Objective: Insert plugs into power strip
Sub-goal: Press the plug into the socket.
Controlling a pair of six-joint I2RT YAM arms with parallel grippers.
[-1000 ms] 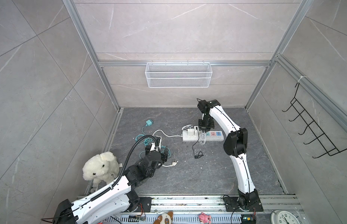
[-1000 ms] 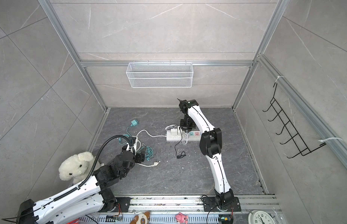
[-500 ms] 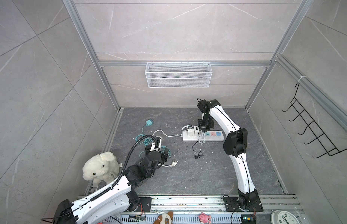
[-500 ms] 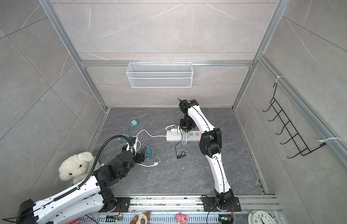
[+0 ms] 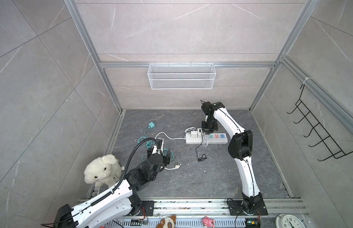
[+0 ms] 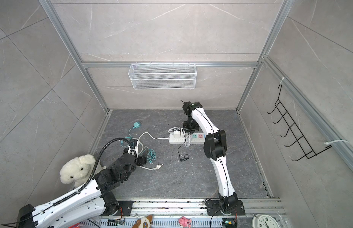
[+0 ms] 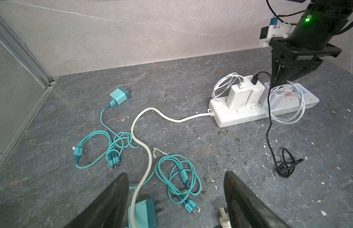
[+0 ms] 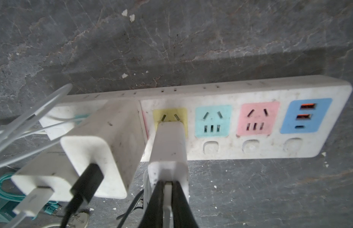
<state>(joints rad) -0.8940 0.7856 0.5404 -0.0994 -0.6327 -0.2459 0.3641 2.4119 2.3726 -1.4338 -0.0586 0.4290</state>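
The right gripper [image 8: 167, 187] is clamped tight on the top of a white adapter [image 8: 169, 142], pinching its connector stub from straight above (I'd guess so the prongs go in without tipping). Directly beneath, that adapter sits in the yellow socket [image 8: 167, 113] of the power strip [image 8: 266, 147]; I can't tell whether it is fully home. Hard against one side of the gripper stand the black-lead adapter [image 8: 104, 146] and the white-lead adapter [image 8: 43, 177], both plugged in. On its other side the teal socket [image 8: 212, 121], pink socket [image 8: 258, 120] and blue USB panel [image 8: 306, 115] hold nothing.

Well away, the left gripper [image 7: 175, 199] hangs with jaws wide apart over a teal adapter [image 7: 144, 214], which has the strip's thick white cord [image 7: 144, 154] lying across it. A second teal adapter [image 7: 119, 95] lies farther out. The wire basket [image 5: 181, 79] on the back wall looks empty.
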